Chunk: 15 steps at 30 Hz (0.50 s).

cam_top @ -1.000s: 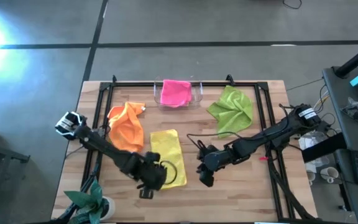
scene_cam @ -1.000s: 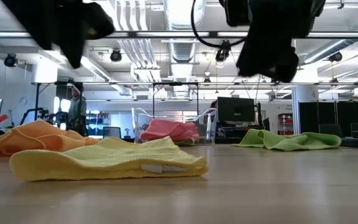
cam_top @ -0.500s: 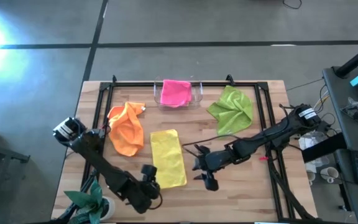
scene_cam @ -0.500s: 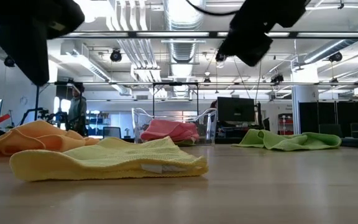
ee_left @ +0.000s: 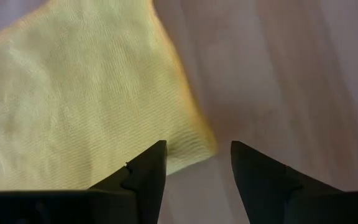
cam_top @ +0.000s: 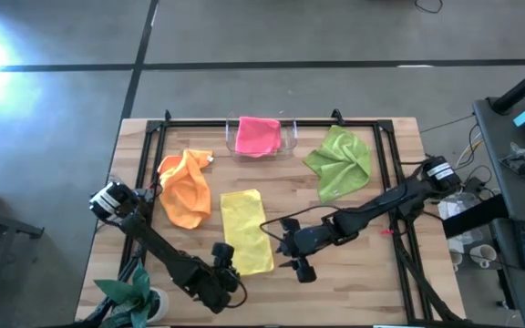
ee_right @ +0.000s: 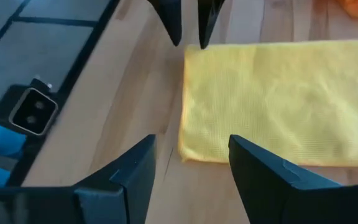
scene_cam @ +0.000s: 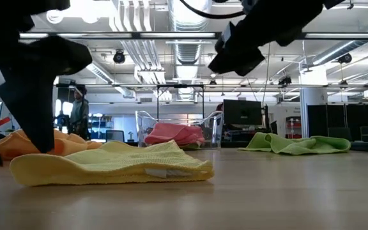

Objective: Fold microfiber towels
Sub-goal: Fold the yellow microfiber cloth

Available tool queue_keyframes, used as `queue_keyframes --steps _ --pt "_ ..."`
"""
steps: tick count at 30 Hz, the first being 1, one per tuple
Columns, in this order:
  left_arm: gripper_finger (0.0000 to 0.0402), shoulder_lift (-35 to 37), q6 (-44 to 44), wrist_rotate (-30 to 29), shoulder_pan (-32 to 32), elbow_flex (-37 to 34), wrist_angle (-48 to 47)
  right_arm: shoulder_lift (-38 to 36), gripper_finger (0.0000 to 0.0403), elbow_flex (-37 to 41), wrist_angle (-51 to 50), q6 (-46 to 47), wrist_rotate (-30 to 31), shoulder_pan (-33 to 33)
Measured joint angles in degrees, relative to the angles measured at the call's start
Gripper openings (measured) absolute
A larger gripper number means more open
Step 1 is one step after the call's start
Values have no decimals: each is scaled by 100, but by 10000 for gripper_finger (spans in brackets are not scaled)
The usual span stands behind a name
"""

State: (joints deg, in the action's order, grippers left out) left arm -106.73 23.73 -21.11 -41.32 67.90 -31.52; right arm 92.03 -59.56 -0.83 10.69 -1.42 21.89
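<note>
Yellow towel point(cam_top: 246, 230) sits folded into a long strip near table centre in the high view, its long axis running twelve to six, tipped slightly so the near end drifts toward five. It lies flat, edges fairly straight, near short edge close to the table's point(cam_top: 354, 282) front half. Bare wood opens at three o'clock of it, a broad clear stretch toward the front right corner. At nine to eleven o'clock the orange towel point(cam_top: 188, 187) is crumpled just beside it, nearly touching its far left corner. The pink towel point(cam_top: 257, 135) is at twelve, heaped in the clear tray point(cam_top: 290, 137) against the back rail. A lime green towel point(cam_top: 340, 161) is rumpled at one to two o'clock, well apart.

Left gripper point(cam_top: 221, 270) is at the strip's near left corner, six to seven o'clock; its wrist view shows the fingers point(ee_left: 143, 176) parted with the corner of yellow cloth just ahead between them, nothing pinched. Right gripper point(cam_top: 292, 248) hangs at four o'clock of the strip, just beside its right long edge, fingers point(ee_right: 128, 174) half open and empty, the towel's near corner lying in front of them. A green plant point(cam_top: 128, 296) stands at the table's front left corner.
</note>
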Motion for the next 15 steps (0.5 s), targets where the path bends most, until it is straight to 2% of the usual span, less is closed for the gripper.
queue_keyframes --steps 7,11,15 --pt "164 -196 46 1 104 -7 63 648 192 -606 -42 -534 -54 0" --pt "161 -239 541 -5 130 -7 64 1033 191 -1037 -417 -608 -69 21" --pt "127 -258 994 -14 132 -7 69 1391 185 -1375 -904 -670 -71 24"
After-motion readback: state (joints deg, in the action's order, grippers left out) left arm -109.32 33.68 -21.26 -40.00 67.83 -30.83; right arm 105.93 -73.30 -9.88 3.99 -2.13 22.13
